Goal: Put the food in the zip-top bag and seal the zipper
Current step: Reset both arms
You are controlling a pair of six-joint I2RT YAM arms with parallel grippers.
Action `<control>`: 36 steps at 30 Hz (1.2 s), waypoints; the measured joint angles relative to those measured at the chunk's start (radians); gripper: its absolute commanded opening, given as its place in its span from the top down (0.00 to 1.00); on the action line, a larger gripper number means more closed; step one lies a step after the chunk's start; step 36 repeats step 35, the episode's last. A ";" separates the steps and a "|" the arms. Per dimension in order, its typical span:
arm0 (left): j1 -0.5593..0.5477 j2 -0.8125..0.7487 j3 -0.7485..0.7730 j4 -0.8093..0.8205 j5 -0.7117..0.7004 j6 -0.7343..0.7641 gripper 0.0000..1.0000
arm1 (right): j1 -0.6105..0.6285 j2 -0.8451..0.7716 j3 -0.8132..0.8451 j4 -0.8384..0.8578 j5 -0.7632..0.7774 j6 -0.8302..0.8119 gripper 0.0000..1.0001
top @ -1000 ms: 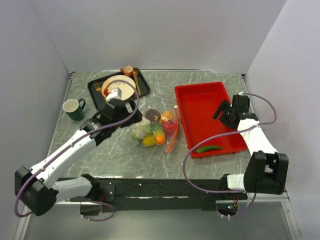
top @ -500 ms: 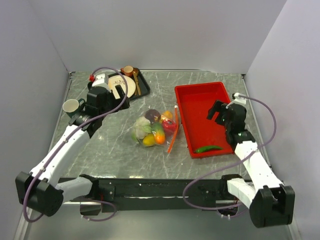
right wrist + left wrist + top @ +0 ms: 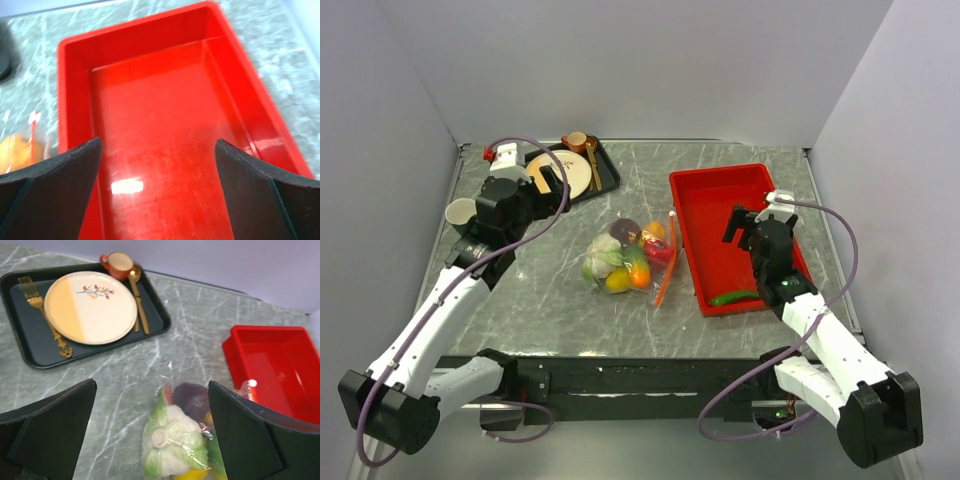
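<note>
The zip-top bag (image 3: 630, 257) lies mid-table, clear and crinkly, with food inside: a white-green cauliflower (image 3: 172, 440), a dark purple fruit (image 3: 192, 397), a yellow mango (image 3: 617, 283) and an orange (image 3: 15, 150). Its zipper (image 3: 666, 268) runs along the side facing the red tray. One green chili (image 3: 738, 297) rests in the tray's near corner. My left gripper (image 3: 555, 188) hangs open behind and left of the bag, holding nothing. My right gripper (image 3: 745, 228) is open over the tray floor, its fingers (image 3: 50, 192) empty.
The red tray (image 3: 705, 195) stands right of the bag. A black tray (image 3: 30, 347) at the back left holds a beige plate (image 3: 90, 307), gold fork, spoon and a small red cup (image 3: 119, 264). A green mug (image 3: 460, 212) sits near the left wall.
My left arm drew back from the bag toward the rear left. My right arm rose and turned over the tray, its jaws spreading wider.
</note>
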 measured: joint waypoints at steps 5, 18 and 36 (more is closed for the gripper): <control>0.000 0.014 0.007 -0.021 -0.047 0.000 0.01 | 0.000 -0.097 -0.071 0.091 0.074 0.019 0.00; 0.000 -0.042 -0.034 0.050 -0.115 -0.003 0.01 | 0.000 -0.106 -0.152 0.191 0.171 0.023 0.00; 0.039 0.115 -0.122 0.238 -0.216 0.131 0.01 | 0.000 0.024 -0.126 0.262 0.280 -0.018 0.00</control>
